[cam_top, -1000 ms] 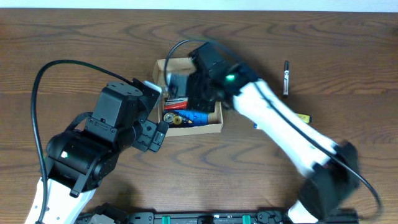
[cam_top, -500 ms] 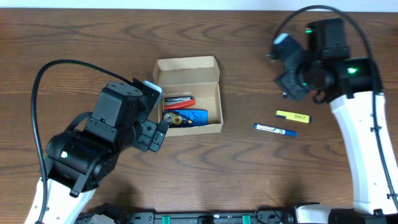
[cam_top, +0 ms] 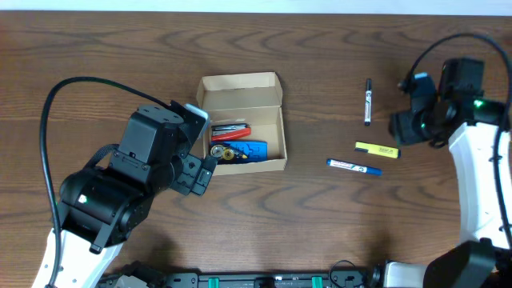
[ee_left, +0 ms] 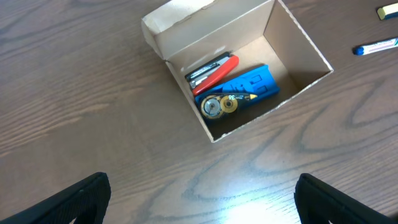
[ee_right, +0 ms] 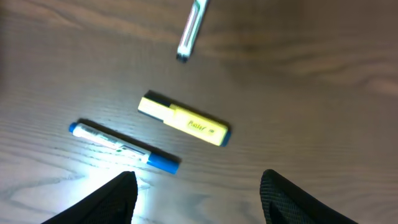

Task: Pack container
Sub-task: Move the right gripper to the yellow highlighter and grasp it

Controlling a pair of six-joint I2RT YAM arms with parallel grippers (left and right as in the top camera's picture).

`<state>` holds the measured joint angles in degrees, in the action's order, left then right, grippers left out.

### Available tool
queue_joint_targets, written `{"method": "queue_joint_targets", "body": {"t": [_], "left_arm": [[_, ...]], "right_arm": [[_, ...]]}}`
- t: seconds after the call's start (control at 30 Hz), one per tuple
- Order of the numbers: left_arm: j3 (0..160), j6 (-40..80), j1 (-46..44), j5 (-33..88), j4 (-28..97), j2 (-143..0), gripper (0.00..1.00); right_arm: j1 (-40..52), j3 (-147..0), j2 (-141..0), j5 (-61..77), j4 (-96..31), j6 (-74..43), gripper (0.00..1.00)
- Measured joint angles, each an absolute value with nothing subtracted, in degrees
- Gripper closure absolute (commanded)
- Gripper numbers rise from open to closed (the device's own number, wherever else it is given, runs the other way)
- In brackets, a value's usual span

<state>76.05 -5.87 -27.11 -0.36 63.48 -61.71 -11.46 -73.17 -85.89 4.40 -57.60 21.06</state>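
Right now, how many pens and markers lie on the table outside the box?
3: a black pen farthest back, a yellow highlighter below it, a blue-capped marker nearest, all right of the box.

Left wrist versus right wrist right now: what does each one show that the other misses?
Only the left wrist: the container, lid open, holding a red tool, a blue item and gold round pieces. Only the right wrist: the dark pen. Both: the yellow highlighter and the blue-capped marker, though the left wrist catches them only at its top right edge, plus the wooden table.
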Motion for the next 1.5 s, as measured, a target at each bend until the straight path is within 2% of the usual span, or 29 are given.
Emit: {"method": "queue_joint_targets", "body": {"t": [0.1, 0.2, 0.43, 0.83, 0.97, 1.2, 1.5], "left_arm": [[76.05, -5.87, -27.11, -0.36, 63.46, -61.73, 0.05], [76.05, -5.87, -27.09, -0.36, 63.46, -61.73, 0.05], [76.05, -5.87, -27.09, -0.38, 63.46, -61.73, 0.05], [76.05, -5.87, -27.09, -0.36, 63.46, -61.73, 0.05], [76.05, -5.87, -27.11, -0.36, 63.46, -61.73, 0.05], [76.05, -5.87, -27.09, -0.36, 63.48, -61.73, 0.05], [76.05, -5.87, -27.09, -0.36, 63.46, -61.73, 0.05]], "right_arm": [[-11.44, -68.27, -86.0, 7.6, -53.01, 23.33, 0.29], [-11.38, -66.28, -86.15, 11.73, -49.39, 29.15, 0.15], [-10.5, -66.37, -86.19, 15.64, -33.54, 39.0, 0.01], [-8.08, -66.43, -87.5, 21.56, -19.73, 51.94, 0.01], [-5.78, -66.43, -88.31, 21.39, -22.44, 55.51, 0.01], [-4.19, -66.48, -88.49, 20.71, -35.97, 57.78, 0.01], [-4.25, -66.48, -88.55, 17.19, -30.81, 56.18, 0.01]]}}
